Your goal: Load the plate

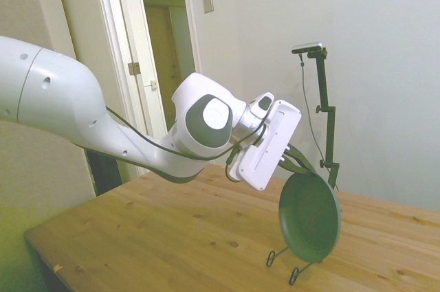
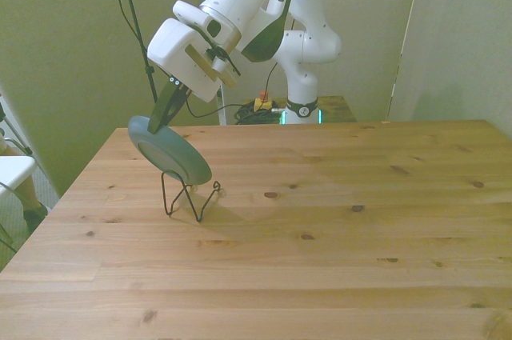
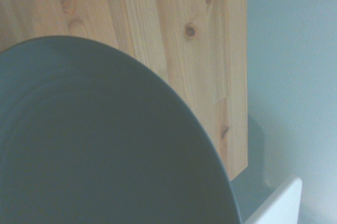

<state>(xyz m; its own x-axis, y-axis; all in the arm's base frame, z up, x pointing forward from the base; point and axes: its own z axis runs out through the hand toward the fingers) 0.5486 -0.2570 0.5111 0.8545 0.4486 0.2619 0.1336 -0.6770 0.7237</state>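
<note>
1. White arm slanted down in the side view, gripper [image 1: 297,162] clamped on the plate [image 1: 309,216] rim above the wire stand [image 1: 294,262].
2. Front view: plate [image 2: 170,150] tilted, over the stand [image 2: 189,194] on the desk [image 2: 320,228].
3. Wrist view: plate [image 3: 95,145] filled the lower left of it.

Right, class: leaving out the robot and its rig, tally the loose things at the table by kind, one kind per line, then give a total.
Plates: 1, the grey-green plate, held on edge by the gripper
Wire stands: 1, the black wire stand on the table
Total: 2
</note>
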